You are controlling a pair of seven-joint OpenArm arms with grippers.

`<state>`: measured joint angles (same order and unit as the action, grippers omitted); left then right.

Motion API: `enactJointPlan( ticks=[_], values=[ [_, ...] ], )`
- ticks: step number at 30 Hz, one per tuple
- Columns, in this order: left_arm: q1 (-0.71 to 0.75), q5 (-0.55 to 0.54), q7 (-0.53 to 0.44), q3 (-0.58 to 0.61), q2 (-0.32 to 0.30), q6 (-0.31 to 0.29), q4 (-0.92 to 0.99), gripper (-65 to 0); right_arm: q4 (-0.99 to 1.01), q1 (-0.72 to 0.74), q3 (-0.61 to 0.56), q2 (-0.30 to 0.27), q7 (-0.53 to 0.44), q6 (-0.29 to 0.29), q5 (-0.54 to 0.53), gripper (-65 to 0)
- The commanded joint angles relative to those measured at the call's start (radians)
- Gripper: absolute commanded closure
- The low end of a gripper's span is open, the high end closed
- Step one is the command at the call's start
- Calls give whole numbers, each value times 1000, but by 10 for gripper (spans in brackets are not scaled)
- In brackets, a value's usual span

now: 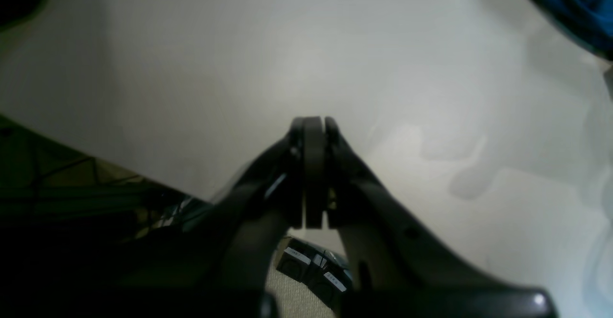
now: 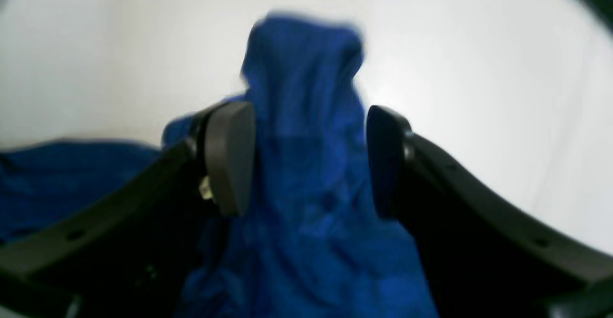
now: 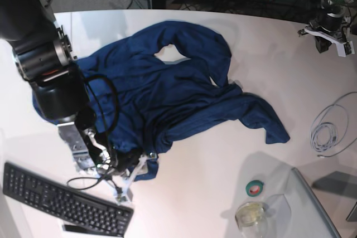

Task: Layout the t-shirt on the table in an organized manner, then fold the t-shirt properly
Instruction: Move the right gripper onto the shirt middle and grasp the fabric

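On the white table [image 3: 223, 154], the crumpled t-shirt [image 3: 167, 90] sprawls; right gripper [image 2: 306, 160] gapes astride a fabric ridge, left gripper [image 1: 313, 164] clamped empty; gather one layer only.

Black right arm [image 3: 53, 82] with looping cable — curved black fingers [image 2: 230, 157], grey pads.
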<state>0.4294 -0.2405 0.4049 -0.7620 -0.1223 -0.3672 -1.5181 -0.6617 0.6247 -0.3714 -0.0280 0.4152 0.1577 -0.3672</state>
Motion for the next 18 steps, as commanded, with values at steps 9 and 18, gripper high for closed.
enactJointPlan(
  ticks=[9,18],
  values=[
    [3,-9,-22,-6,-15,3,-14,0,-7,10,-212,49,-39,4,-11,-326],
    [0,-9,-24,-6,-35,3,66,0,-71,-9,-209,66,15,4,-13,0]
  ],
)
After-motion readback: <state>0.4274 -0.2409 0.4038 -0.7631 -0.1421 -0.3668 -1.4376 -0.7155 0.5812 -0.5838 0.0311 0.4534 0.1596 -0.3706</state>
